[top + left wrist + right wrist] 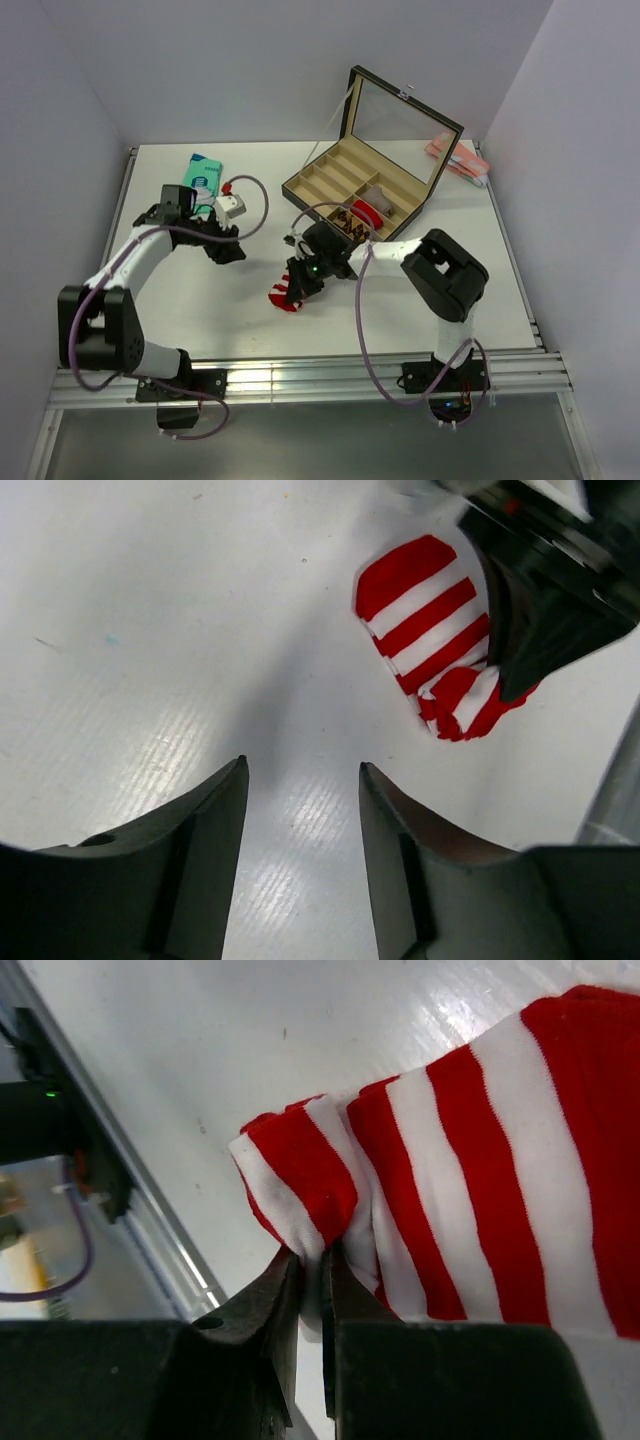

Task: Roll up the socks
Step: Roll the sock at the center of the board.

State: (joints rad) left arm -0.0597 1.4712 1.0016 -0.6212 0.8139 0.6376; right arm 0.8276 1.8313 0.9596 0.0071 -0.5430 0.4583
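- Right end effector (312,1260): dark jaws clenched on a folded edge of the striped sock (480,1160), with the fabric pinched between the tips.
- Striped sock, red and white: on the bench (200,310), near centre. It is bunched at the pinch, and the rest of it spreads flat away from the jaws.
- Left end effector (300,780): released, jaws apart, nothing between them. It is over bare bench to the left of the striped sock and apart from it.
- Step in hand, as judged: turning the pinched edge over to start the roll. To do it well:
  - keep the pinch firm;
  - carry the fold low over the flat part;
  - bring the free end effector in to pin the loose end, so the sock neither slides nor springs open.
- Argyle sock (348,220): brown with dark diamonds, at the near edge of the organiser box (400,135) and partly hidden by the right arm. Whether it sits in a compartment or beside the box cannot be told.
- Organiser box: far of centre, lid raised, with a red roll (370,212) in one near compartment.
- Teal packet (203,170): far left.
- Bench: white, smooth, faintly glossy, with a few specks. A metal rail (300,380) runs along the near edge.
- Room: plain pale walls (200,60) close in on the left, far and right sides.
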